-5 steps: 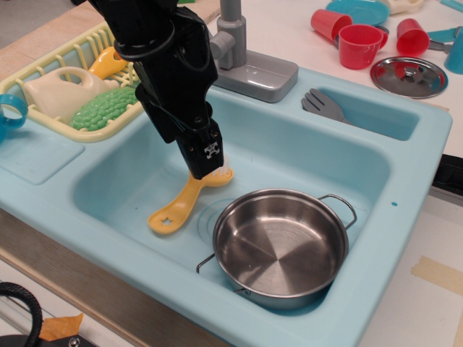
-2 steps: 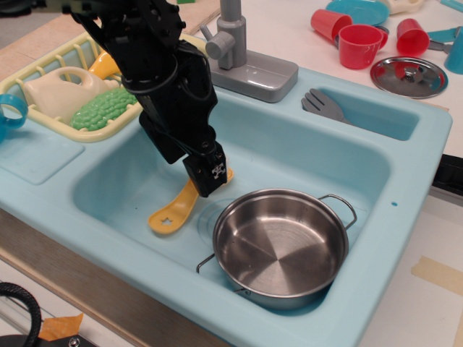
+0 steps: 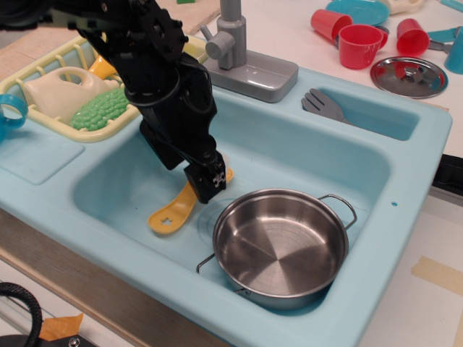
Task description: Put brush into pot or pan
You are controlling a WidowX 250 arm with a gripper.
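The yellow-orange brush (image 3: 173,211) lies on the floor of the light blue toy sink (image 3: 405,166), its star-cutout handle end pointing to the front left. My black gripper (image 3: 208,186) is down over the brush's head and hides the bristles; I cannot tell how the jaws stand or whether they grip it. The shiny steel pan (image 3: 278,246) with two wire loop handles sits empty just right of the brush, at the sink's front right.
A grey faucet (image 3: 231,43) stands behind the basin. A grey plastic fork (image 3: 323,105) lies in the small back compartment. A steel lid (image 3: 409,76) and red cups (image 3: 359,45) are on the counter at the back right. A yellow dish rack (image 3: 72,94) is at the left.
My gripper has come down and slightly forward onto the brush's head, now covering the white bristles. The brush and the pan have not moved.
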